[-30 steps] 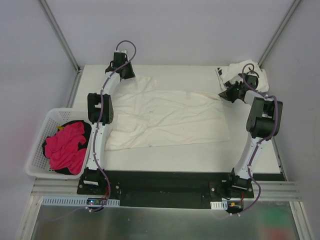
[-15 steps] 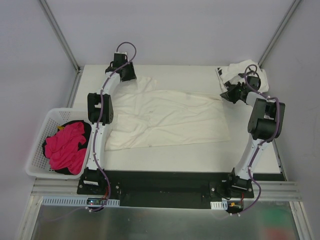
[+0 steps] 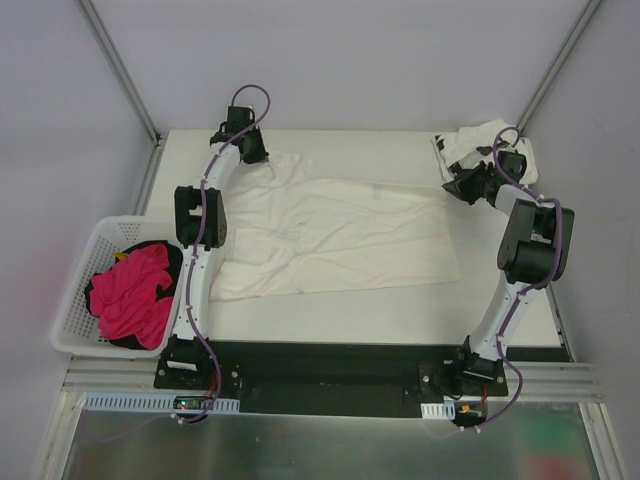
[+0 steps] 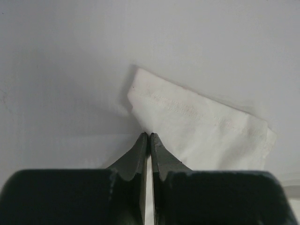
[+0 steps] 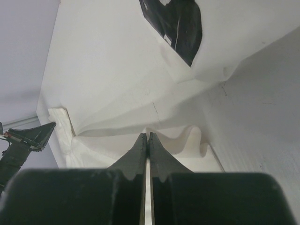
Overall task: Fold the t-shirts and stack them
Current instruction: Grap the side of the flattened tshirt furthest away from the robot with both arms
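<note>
Across the middle of the table (image 3: 500, 300), the cream-white t-shirt (image 3: 340, 235) lies spread nearly flat, with soft creases through its body and one short sleeve (image 4: 201, 126) reaching toward the far left corner. The printed t-shirt (image 3: 478, 142) sits folded in the far right corner, apart from the spread one but close to its far right edge. The left gripper (image 3: 252, 152) is at the sleeve, jaws pressed fully together; in the left wrist view the tips meet right at the sleeve's near edge, and whether any hem is caught between them cannot be told. The right gripper (image 3: 458, 186) is likewise closed, its tips at a raised ripple of the cream shirt's far right edge, apparently pinching it. At far left, a white basket (image 3: 75, 300) holds pink cloth (image 3: 130, 290), not part of this fold

Handling, as judged: the fabric is thin, light and wholly limp, so it will sag, drag and wrinkle rather than hold any shape, and a single pinched point will gather it into a bunch. Stitched hems and corners give the firmest purchase; two well-separated holds along one edge, lifted together, should carry a straight fold line. A shallow nip at the very edge may slip free
</note>
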Action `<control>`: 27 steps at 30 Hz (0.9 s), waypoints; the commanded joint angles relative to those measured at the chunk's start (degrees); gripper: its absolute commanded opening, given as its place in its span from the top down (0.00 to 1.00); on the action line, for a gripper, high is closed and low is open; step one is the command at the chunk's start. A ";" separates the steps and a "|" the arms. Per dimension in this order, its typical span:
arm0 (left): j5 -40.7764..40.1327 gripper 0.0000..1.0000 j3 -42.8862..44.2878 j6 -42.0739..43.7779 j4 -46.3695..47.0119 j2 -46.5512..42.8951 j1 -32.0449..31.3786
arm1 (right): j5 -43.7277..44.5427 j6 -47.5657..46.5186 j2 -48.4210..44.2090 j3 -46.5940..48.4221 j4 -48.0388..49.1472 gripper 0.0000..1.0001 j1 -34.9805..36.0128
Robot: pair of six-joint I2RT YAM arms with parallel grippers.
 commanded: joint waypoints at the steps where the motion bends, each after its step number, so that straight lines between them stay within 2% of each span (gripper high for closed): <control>1: 1.80 1.00 1.98 -2.04 -0.56 -2.49 -0.22 | -1.21 0.82 -3.41 -0.03 2.41 0.99 -0.54; 12: 1.54 1.00 0.14 -0.29 3.84 -8.73 -0.83 | -2.35 0.38 0.02 1.20 1.71 0.99 -0.01; 27: -0.04 1.00 -5.92 3.31 4.37 -16.03 -1.10 | -2.79 0.64 1.77 2.87 1.10 0.99 0.34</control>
